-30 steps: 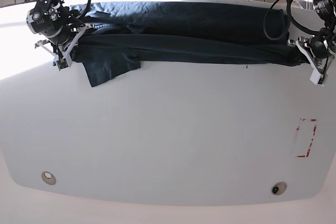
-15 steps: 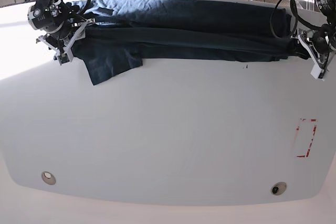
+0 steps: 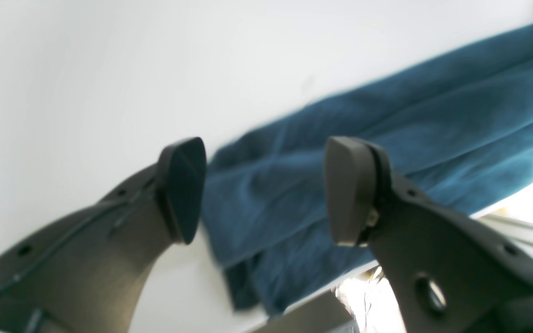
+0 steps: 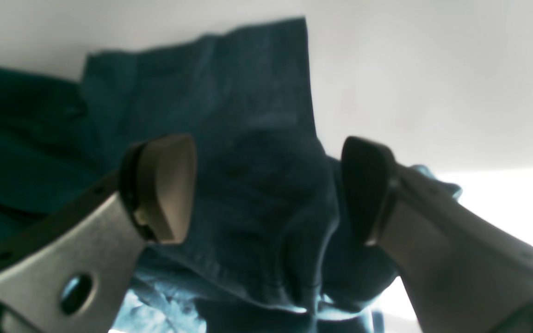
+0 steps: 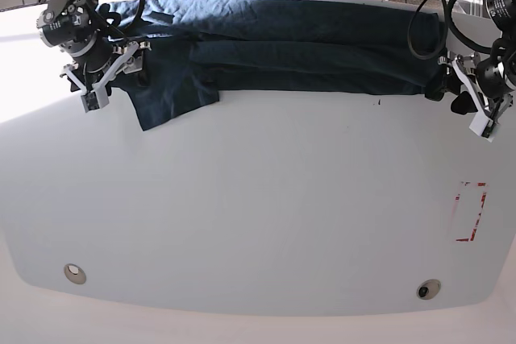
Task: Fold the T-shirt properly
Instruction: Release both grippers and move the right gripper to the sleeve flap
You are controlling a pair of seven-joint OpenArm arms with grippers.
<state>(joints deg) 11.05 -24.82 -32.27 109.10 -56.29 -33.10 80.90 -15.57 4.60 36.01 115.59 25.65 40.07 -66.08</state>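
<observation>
T-shirt (image 5: 290,46) folded along table's (image 5: 258,215) far edge, gripper (image 5: 109,78) open at each end

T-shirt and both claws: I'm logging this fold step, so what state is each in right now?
T-shirt: folded lengthwise into a long band along the table's far edge, one sleeve sticking out toward the near side, lying free.
Left claw: open, nothing between the jaws, above the shirt's end.
Right claw: open, empty, over the sleeve end.
Table: white, bearing the shirt.
</observation>
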